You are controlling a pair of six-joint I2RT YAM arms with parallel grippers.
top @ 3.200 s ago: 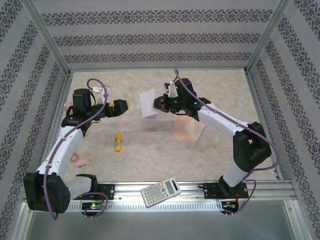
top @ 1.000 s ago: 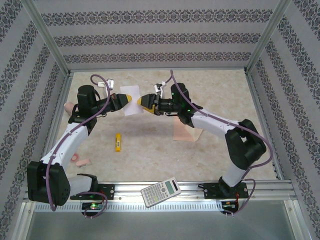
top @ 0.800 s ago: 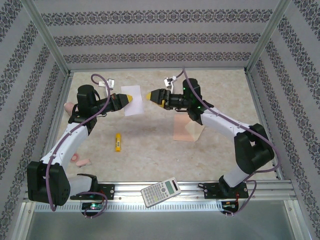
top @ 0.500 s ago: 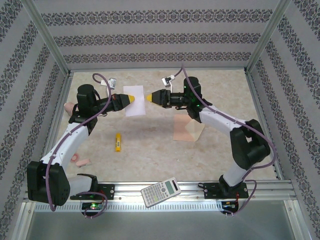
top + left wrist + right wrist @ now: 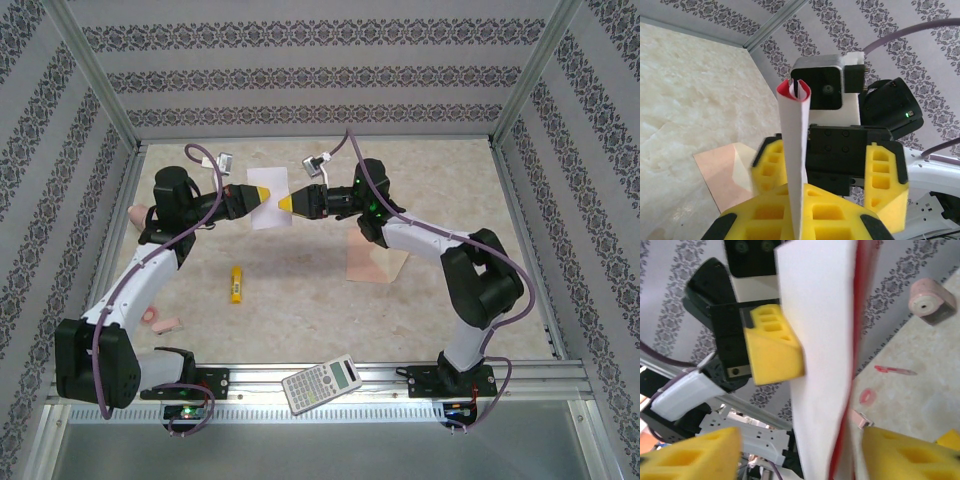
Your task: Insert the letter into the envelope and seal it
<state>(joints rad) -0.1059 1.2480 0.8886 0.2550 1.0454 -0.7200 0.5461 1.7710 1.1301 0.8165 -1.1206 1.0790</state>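
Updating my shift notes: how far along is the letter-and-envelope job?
Done: the letter is folded. In hand: the left claw pinches it in mid-air, the right claw open around its far edge. Left: the envelope lies on the table, not yet filled or sealed.

The letter [image 5: 268,218] is recorded as white with a red edge, the envelope [image 5: 372,262] as pale peach-pink. The left end effector [image 5: 262,193] and the right end effector [image 5: 287,203] are noted as tipped in yellow. The counter [image 5: 300,310] is recorded as marbled beige.
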